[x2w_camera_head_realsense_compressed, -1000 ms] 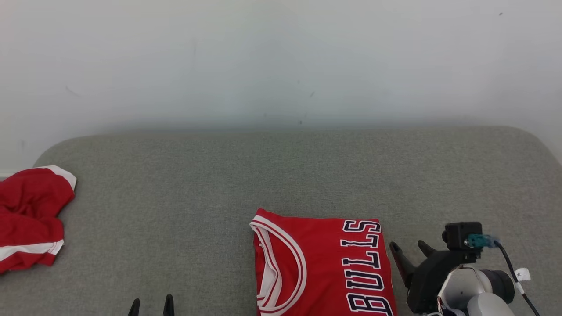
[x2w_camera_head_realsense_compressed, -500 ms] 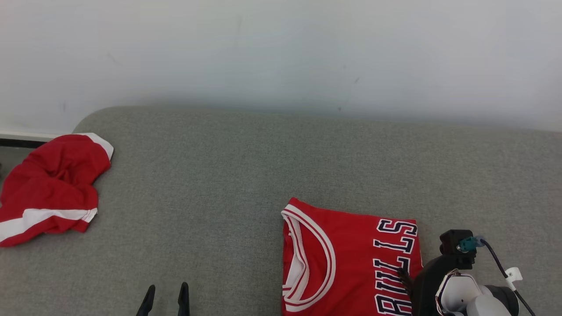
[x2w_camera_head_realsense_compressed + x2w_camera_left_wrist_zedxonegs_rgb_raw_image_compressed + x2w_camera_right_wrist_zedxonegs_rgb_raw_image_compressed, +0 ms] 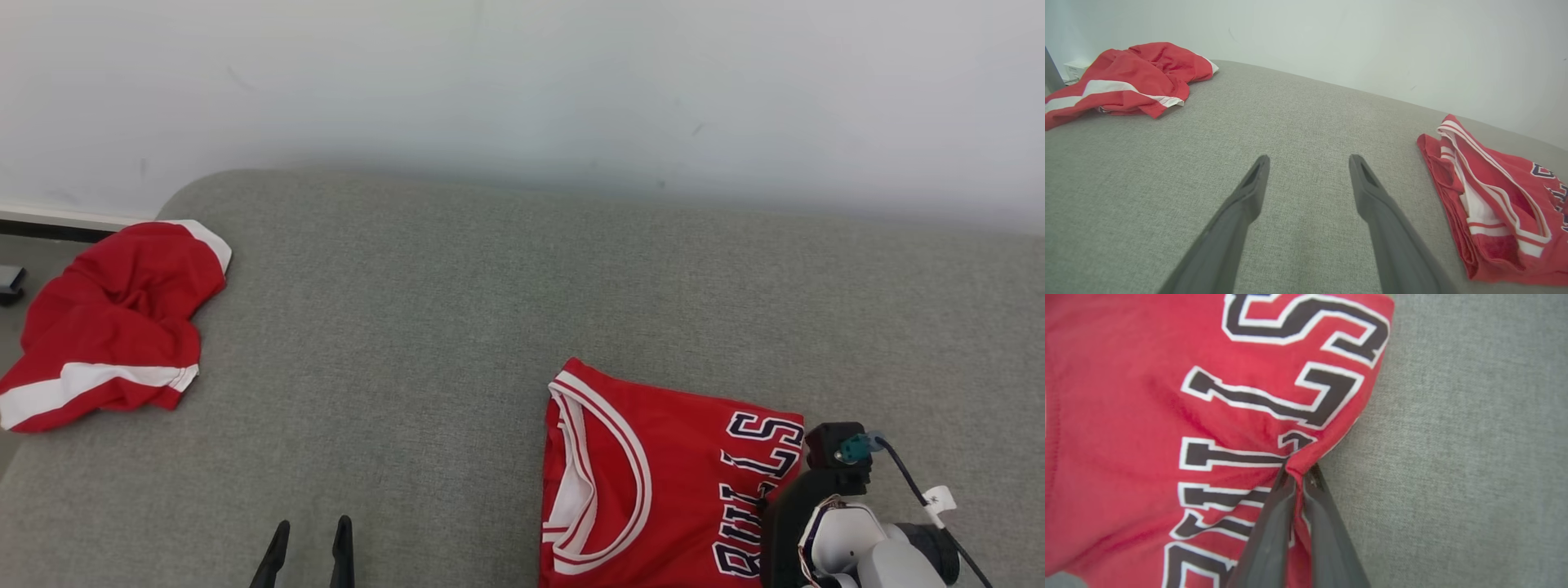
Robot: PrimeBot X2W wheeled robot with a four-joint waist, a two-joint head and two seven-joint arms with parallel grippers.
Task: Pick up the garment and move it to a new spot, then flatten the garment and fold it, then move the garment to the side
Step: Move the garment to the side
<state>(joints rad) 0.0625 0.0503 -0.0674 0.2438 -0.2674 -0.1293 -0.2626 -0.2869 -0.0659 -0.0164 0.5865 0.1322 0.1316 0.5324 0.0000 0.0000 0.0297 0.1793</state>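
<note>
since a second ago your right gripper (image 3: 1298,473) has gone from beside the red jersey (image 3: 653,457) onto its right edge. its two fingers stood apart then, and now they are pressed together on a small fold of the cloth. you can see the pinch in the right wrist view, by the dark letters (image 3: 1274,392) near the edge, where the cloth bunches up a little. how many layers are in the pinch you cannot tell from here. the head camera has turned too, so the whole picture has slid. the jersey lies folded on the grey cushion (image 3: 424,327), at the near right, with its neck hole to the left. your left gripper (image 3: 313,529) is over bare cushion near the front, fingers wide apart, holding nothing. a second red cloth with white bands (image 3: 114,327) lies crumpled at the far left end, well apart from the jersey.
</note>
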